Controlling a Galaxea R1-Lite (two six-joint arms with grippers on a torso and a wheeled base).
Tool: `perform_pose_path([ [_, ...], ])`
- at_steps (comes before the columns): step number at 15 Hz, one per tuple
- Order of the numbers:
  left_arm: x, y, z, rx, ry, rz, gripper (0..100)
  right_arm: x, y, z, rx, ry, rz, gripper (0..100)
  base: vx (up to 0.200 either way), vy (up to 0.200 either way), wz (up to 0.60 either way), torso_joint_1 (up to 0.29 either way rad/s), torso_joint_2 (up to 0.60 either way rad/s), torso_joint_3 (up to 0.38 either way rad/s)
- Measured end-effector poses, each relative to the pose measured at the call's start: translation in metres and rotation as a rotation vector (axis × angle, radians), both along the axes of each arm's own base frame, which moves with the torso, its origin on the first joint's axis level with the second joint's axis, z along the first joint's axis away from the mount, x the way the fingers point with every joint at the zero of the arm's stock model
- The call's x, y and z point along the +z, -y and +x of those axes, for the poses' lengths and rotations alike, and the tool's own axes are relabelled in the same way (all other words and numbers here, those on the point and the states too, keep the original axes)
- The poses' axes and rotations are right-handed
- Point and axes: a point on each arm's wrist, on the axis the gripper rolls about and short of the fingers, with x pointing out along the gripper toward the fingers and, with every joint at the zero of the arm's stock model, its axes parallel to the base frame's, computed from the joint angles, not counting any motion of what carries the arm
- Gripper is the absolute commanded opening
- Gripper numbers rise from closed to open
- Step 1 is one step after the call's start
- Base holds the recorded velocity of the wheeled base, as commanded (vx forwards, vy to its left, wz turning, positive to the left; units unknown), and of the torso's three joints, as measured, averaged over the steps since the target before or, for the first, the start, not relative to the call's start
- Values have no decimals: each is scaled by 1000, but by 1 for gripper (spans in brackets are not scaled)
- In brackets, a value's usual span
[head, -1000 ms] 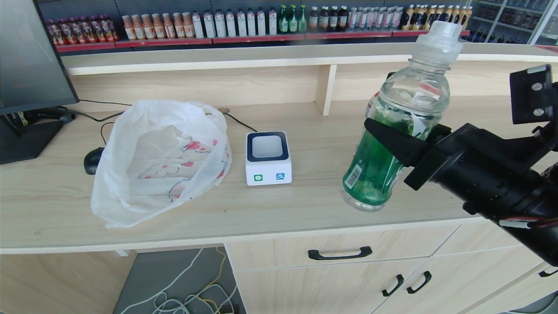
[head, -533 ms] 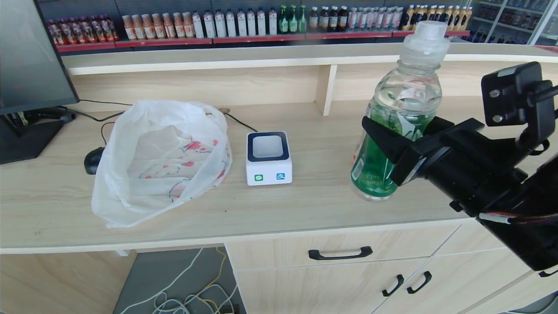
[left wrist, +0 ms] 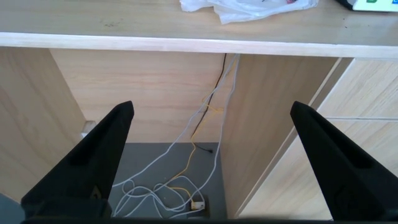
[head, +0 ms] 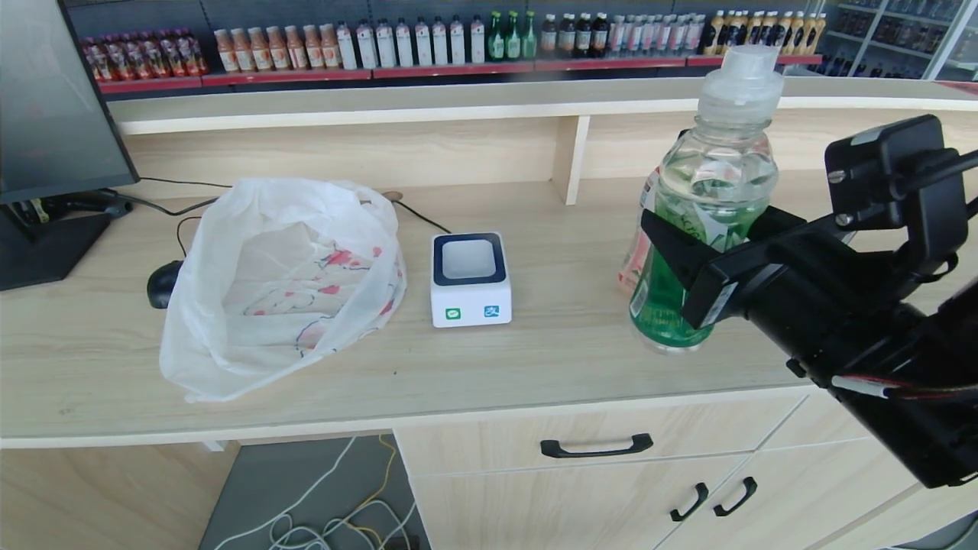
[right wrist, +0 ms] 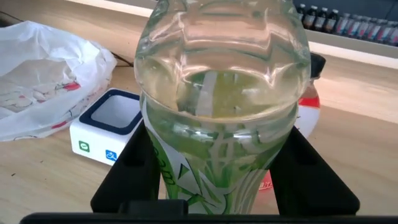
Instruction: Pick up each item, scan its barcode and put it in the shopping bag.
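The right pincer (head: 691, 256) pinches the upright drink bottle (head: 714, 183) over the surface (head: 550, 359), at 3 o'clock from the boxy white scanner (head: 469, 279). The left pincer (left wrist: 210, 107) is spread. The smooth, ribbed clear plastic could twist in the grip, hiding the barcode. The thin, crinkled shopping bag (head: 283, 283) at 9 o'clock might sag shut.

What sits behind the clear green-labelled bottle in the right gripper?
A pink-and-white item shows low behind the clear green-labelled bottle, which the right gripper holds. Bottle and gripper cover most of it, so its kind cannot be told.
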Motion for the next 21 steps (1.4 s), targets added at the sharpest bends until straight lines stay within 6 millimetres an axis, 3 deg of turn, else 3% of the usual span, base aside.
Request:
perform_pose_path([
  [8, 0, 0, 0, 0, 0, 0, 100, -5, -1, 1, 18, -37, 45, 0, 0, 200, 0, 5, 4, -1],
  [14, 0, 0, 0, -1, 0, 0, 100, -1, -4, 4, -1, -1, -17, 0, 0, 0, 0, 0, 0, 0],
  [21, 0, 0, 0, -1, 0, 1, 100, 38, -17, 31, -162, 87, -219, 0, 0, 0, 0, 0, 0, 0],
])
